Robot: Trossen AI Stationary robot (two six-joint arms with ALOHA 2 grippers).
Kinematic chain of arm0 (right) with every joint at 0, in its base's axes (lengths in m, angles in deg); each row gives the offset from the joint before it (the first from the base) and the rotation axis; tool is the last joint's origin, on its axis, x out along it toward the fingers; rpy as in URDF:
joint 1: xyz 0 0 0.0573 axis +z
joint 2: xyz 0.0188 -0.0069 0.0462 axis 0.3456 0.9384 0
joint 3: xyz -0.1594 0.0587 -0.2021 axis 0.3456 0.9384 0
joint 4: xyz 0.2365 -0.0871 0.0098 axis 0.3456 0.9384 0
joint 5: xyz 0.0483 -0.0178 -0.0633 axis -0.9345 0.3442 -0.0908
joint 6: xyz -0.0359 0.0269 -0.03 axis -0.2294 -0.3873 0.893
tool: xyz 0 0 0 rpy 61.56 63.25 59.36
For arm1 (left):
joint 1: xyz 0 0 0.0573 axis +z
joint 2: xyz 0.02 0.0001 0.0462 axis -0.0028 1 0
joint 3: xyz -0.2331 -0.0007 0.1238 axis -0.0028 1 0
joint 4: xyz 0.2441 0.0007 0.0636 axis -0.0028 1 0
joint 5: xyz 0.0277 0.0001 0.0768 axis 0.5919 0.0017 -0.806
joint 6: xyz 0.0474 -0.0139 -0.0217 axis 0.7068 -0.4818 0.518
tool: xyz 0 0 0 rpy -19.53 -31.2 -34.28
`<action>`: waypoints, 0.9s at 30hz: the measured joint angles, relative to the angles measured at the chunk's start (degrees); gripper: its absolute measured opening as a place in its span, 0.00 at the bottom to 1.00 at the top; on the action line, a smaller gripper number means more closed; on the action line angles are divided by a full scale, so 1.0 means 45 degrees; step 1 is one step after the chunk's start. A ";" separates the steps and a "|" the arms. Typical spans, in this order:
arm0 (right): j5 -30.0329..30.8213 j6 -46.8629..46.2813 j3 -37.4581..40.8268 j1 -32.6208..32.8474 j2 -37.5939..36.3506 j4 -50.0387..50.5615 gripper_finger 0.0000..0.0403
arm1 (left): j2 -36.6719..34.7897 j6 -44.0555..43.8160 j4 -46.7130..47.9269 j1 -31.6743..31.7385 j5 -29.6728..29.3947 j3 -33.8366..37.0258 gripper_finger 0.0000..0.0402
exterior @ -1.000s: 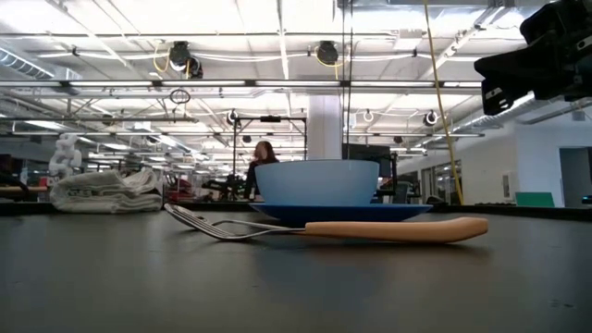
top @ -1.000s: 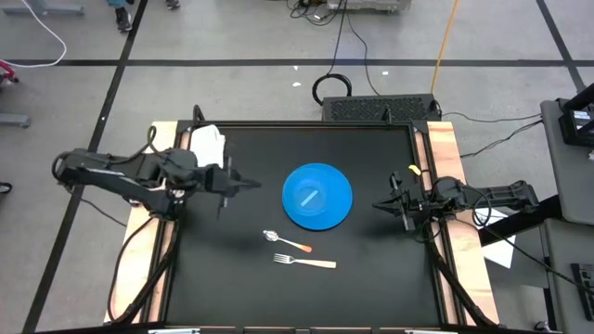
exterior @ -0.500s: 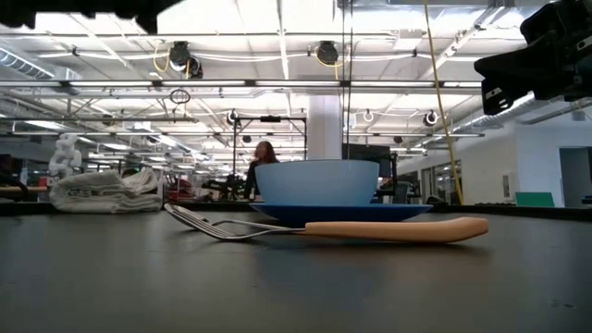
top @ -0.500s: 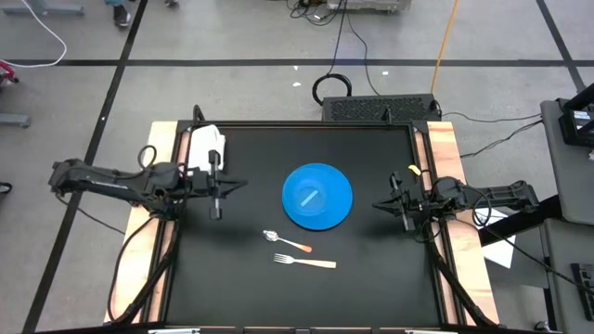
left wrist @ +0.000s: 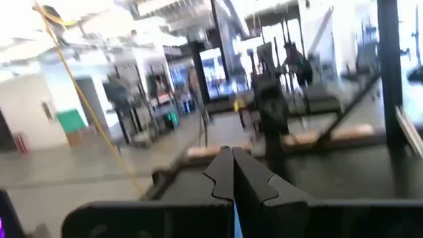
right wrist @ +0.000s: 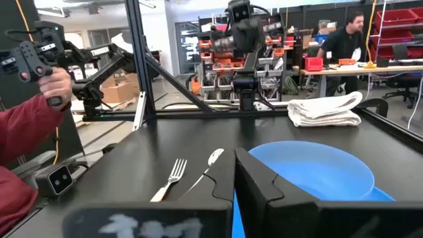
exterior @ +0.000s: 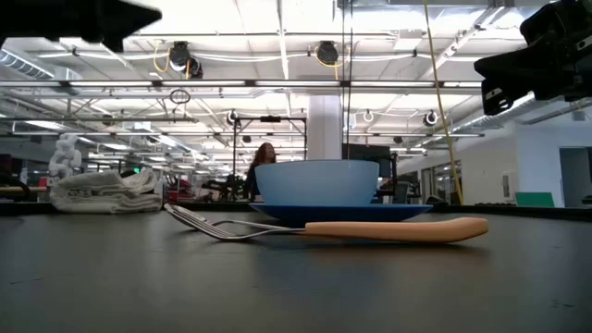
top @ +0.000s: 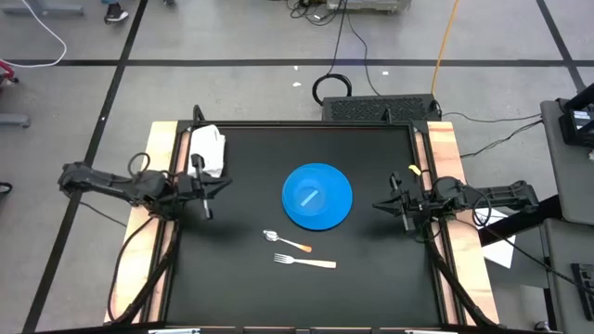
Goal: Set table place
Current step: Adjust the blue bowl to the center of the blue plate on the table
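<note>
A round blue plate [top: 317, 196] lies at the middle of the black table [top: 241, 288]. A spoon [top: 286, 242] and a fork with a pale wooden handle [top: 306, 263] lie on the table just nearer than the plate. A folded white cloth [top: 209, 148] lies at the far left corner. My left gripper [top: 221, 184] is shut and empty near the left edge, a little nearer than the cloth. My right gripper [top: 379, 205] is shut and empty near the right edge, pointing at the plate [right wrist: 317, 168].
Light wooden strips [top: 444, 158] run along the table's left and right sides. A person's hand in a red sleeve [right wrist: 39, 99] holds a control handle off the table's near side. Bare tabletop lies between the plate and each gripper and along the near edge.
My left gripper has drawn back from near the plate toward the table's left edge, staying shut and empty. The plate, spoon, fork and cloth have kept their places.
</note>
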 joint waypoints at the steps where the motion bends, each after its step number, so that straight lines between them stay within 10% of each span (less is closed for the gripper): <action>1: 0.0000 0.0017 0.0004 0.0000 0.0000 -0.0004 0.00 | -0.0150 -0.0049 0.0434 0.0073 0.0221 0.0028 0.00; 27: 0.0003 0.0302 0.0003 0.0000 0.0000 -0.0003 0.00 | -0.0719 -0.1559 -0.1175 0.3915 0.3395 0.2571 0.00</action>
